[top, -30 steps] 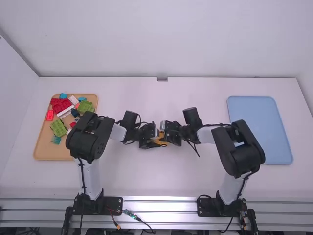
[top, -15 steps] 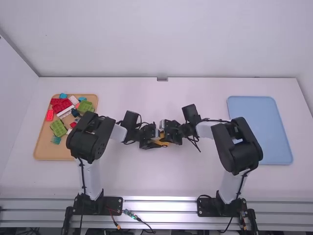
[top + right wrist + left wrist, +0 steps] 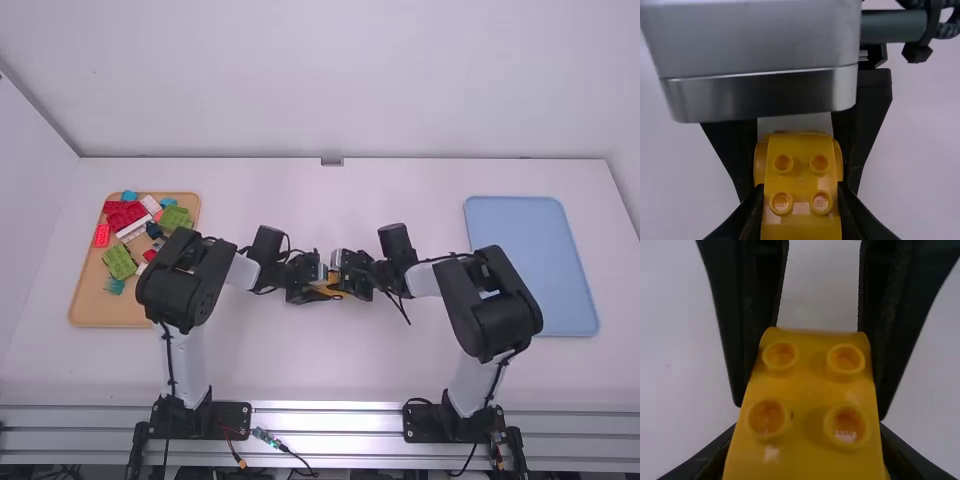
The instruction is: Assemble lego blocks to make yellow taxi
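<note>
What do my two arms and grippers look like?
The left arm and right arm have white links, bulky black joints and thin dark cables. The left gripper and right gripper each have two black, tapering fingers.

Yellow studded blocks (image 3: 800, 179); central
</note>
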`<state>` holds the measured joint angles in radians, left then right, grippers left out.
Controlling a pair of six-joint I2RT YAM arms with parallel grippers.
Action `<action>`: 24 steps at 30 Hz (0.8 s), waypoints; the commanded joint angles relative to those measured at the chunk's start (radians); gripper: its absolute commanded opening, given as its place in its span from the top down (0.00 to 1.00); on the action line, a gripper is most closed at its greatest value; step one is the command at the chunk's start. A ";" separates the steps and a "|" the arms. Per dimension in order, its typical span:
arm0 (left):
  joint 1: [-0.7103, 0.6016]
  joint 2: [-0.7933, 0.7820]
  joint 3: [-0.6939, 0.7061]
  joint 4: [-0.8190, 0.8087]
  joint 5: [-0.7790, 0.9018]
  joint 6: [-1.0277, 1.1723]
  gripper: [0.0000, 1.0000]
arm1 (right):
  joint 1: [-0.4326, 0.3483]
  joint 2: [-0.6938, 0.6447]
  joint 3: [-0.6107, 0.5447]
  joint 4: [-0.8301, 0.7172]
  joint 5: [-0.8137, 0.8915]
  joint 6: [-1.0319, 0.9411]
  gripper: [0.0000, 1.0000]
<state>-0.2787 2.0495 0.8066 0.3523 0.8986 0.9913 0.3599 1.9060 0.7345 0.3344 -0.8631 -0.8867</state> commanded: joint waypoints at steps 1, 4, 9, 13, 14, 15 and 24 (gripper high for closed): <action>0.004 0.037 -0.015 -0.012 -0.104 0.026 0.98 | -0.001 0.001 -0.027 -0.020 0.051 0.023 1.00; 0.004 0.037 -0.014 -0.011 -0.129 0.009 0.98 | -0.001 0.001 -0.027 -0.027 0.077 0.023 1.00; 0.003 0.037 -0.013 -0.010 -0.136 -0.007 0.98 | 0.000 0.001 -0.027 -0.051 0.084 0.022 1.00; 0.004 0.037 -0.014 -0.002 -0.136 -0.007 0.96 | -0.011 0.001 -0.027 -0.076 0.107 0.000 1.00; 0.004 0.037 -0.015 -0.001 -0.136 -0.007 0.98 | -0.013 0.001 -0.027 -0.079 0.106 -0.001 1.00; 0.004 0.037 -0.015 -0.001 -0.136 -0.007 0.98 | -0.016 0.001 -0.028 -0.083 0.105 -0.005 1.00; 0.003 0.037 -0.014 -0.004 -0.125 -0.007 0.98 | -0.027 0.001 -0.028 -0.071 0.101 -0.030 1.00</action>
<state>-0.2794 2.0495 0.8066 0.3603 0.8864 0.9607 0.3279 1.8908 0.7345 0.2802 -0.8539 -0.9020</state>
